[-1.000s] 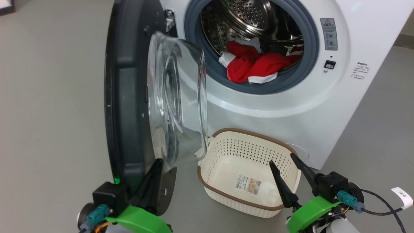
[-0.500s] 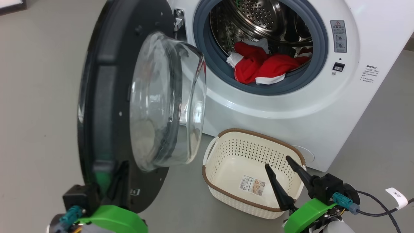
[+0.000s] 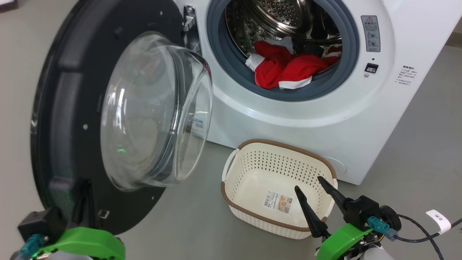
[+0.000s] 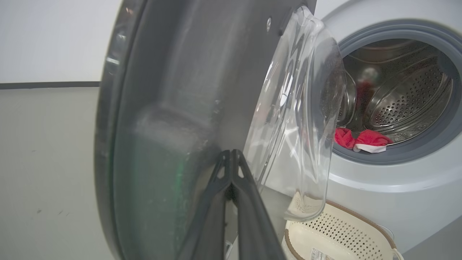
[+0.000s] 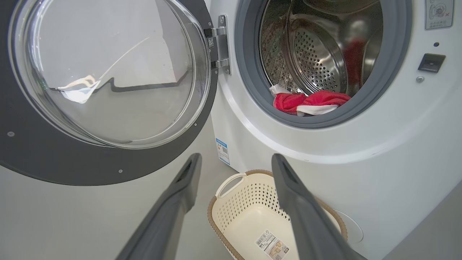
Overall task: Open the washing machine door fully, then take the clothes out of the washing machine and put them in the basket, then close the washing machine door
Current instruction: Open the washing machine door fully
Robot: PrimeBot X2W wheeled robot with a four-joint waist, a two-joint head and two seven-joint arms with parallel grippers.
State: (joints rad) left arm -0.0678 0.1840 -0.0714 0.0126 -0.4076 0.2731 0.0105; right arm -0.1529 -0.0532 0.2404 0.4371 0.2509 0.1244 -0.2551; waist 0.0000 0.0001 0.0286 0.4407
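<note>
The washing machine (image 3: 296, 115) stands with its door (image 3: 61, 108) swung out to the left, glass bowl (image 3: 155, 112) facing me. Red and white clothes (image 3: 285, 68) lie at the front of the steel drum, also in the right wrist view (image 5: 310, 103). The cream basket (image 3: 252, 213) sits on the floor below the opening, with just a sticker inside. My left gripper (image 3: 82, 195) is shut, its joined fingertips (image 4: 230, 153) against the door's dark inner face near the lower rim. My right gripper (image 3: 307, 183) hangs open over the basket's near right side, with nothing between its fingers (image 5: 184, 180).
Grey floor surrounds the machine. A black cable with a white tag (image 3: 438, 220) trails at the lower right. A pale wall with a dark baseboard (image 4: 47, 85) runs behind the door. The open door takes up the room to the left of the basket.
The door has swung wider to the left, showing more of its inner face. My left gripper has gone left with it. The right gripper stays open over the basket.
</note>
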